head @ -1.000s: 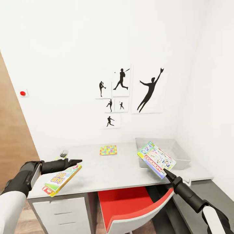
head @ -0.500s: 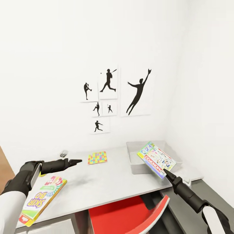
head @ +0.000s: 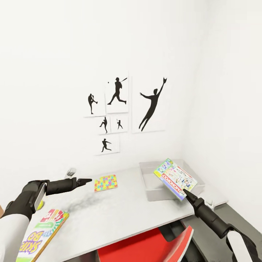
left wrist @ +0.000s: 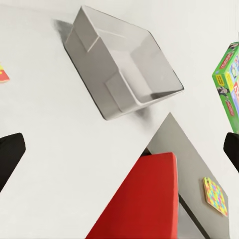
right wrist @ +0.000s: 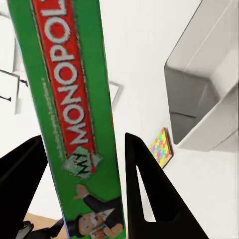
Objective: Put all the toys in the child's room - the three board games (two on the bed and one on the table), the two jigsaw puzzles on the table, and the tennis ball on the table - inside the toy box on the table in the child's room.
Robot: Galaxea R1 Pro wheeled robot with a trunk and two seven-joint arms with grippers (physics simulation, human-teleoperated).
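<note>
My right gripper (head: 185,192) is shut on the green-edged Monopoly board game (head: 175,178), held tilted above the front rim of the pale grey toy box (head: 152,189) at the table's far right. Its black fingers (right wrist: 144,174) flank the box lid (right wrist: 74,109). My left gripper (head: 87,180) hovers open over the table (head: 120,214), its fingers (left wrist: 10,154) wide apart. A Skip-Bo board game (head: 40,233) lies flat at the table's front left. One jigsaw puzzle (head: 106,182) lies mid-table, just past the left fingertips. The toy box (left wrist: 124,64) looks empty.
A red chair (head: 145,243) is tucked under the table's front. A second jigsaw puzzle (left wrist: 215,195) lies on a lower grey surface beside the table. A small grey object (head: 70,171) sits at the back left. Black baseball silhouettes (head: 116,109) hang on the white wall.
My left gripper is still empty; the Skip-Bo box still lies flat on the table. The camera has swung right, shifting everything left. The right gripper still holds the Monopoly box.
</note>
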